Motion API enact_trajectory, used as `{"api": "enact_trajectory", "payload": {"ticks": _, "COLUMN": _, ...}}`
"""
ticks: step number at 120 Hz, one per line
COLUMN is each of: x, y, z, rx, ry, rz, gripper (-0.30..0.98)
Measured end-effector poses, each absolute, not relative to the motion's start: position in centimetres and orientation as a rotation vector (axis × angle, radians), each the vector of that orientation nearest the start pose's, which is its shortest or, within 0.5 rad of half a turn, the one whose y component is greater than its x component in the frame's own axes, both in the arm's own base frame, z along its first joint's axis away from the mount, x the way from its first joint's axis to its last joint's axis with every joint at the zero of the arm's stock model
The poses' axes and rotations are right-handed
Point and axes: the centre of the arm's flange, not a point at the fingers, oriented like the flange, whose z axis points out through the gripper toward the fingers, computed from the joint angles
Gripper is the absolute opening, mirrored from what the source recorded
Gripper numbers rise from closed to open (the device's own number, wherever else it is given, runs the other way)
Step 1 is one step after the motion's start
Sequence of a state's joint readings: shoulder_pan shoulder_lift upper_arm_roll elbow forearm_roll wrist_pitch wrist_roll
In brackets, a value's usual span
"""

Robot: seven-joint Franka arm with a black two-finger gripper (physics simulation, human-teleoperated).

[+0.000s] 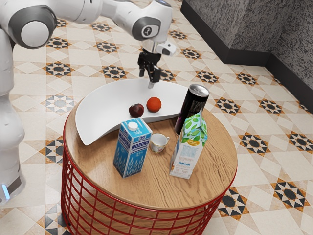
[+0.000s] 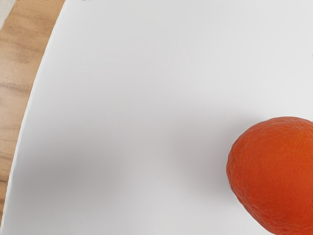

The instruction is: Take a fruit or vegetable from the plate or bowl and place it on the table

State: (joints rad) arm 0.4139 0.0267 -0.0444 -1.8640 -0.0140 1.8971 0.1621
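Hand (image 1: 146, 80) hangs above the white dish (image 1: 97, 108), on the far side of the orange (image 1: 154, 104) as seen in the exterior view. Fingers spread, nothing pinched. Reads as pre-grasp: wide enough to go down around a fruit, high enough to clear the rim. Not lined up, I'd say: in the wrist view the orange sits well off centre, so shift over it before descending.

Both candidates are in the dish: the orange, and just beside it a dark red fruit (image 1: 136, 110) (plum-ish, can't swear to it). The dish's curved walls probably keep them from rolling off. Either would do for the task; orange looks like the easier pick, being nearer the hand.

Milk carton (image 1: 131, 149), cup (image 1: 159, 143) and leafy carton (image 1: 188, 154) stand on the table (image 1: 151, 188) along the dish's near side, black can (image 1: 194, 105) at its end. Set-down spot needs choosing with those in mind.

Hidden bits: milk carton covers part of the dish's near rim, can blocks the dish's end, leafy carton hides the can's foot. Orange is cut off by the wrist view's edge. Can't tell whether the two fruits touch underneath. Can's small print: unreadable.
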Motion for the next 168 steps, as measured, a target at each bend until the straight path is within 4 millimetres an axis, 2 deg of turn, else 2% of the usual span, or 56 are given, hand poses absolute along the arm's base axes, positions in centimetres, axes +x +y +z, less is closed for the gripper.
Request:
{"api": "enact_trajectory", "payload": {"ticks": 18, "x": 53.6, "y": 19.6, "z": 49.8, "rx": -3.138, "ry": -0.301, "rz": -0.017, "gripper": 0.69}}
{"api": "enact_trajectory", "payload": {"ticks": 47, "x": 55.1, "y": 14.7, "z": 49.8, "rx": -3.153, "ry": -0.156, "rz": -0.016, "gripper": 0.69}}
{"api": "enact_trajectory", "payload": {"ticks": 61, "x": 55.8, "y": 13.0, "z": 48.8, "rx": -3.166, "ry": -0.112, "rz": 0.006, "gripper": 0.69}}
{"api": "enact_trajectory", "payload": {"ticks": 71, "x": 55.8, "y": 13.5, "z": 48.3, "rx": -3.171, "ry": -0.127, "rz": 0.017, "gripper": 0.69}}
{"api": "enact_trajectory", "payload": {"ticks": 87, "x": 55.4, "y": 16.5, "z": 46.7, "rx": -3.184, "ry": -0.219, "rz": 0.050, "gripper": 0.69}}
{"api": "enact_trajectory", "payload": {"ticks": 93, "x": 55.4, "y": 17.1, "z": 46.3, "rx": -3.188, "ry": -0.236, "rz": 0.050, "gripper": 0.69}}
{"api": "enact_trajectory", "payload": {"ticks": 117, "x": 56.4, "y": 14.7, "z": 46.2, "rx": -3.196, "ry": -0.172, "rz": 0.029, "gripper": 0.69}}
{"api": "enact_trajectory", "payload": {"ticks": 142, "x": 56.9, "y": 15.0, "z": 44.1, "rx": -3.216, "ry": -0.193, "rz": 0.059, "gripper": 0.69}}
{"api": "enact_trajectory", "payload": {"ticks": 162, "x": 56.6, "y": 14.6, "z": 42.1, "rx": -3.232, "ry": -0.203, "rz": 0.081, "gripper": 0.69}}
{"api": "enact_trajectory", "payload": {"ticks": 168, "x": 56.6, "y": 14.5, "z": 42.0, "rx": -3.233, "ry": -0.204, "rz": 0.074, "gripper": 0.63}}
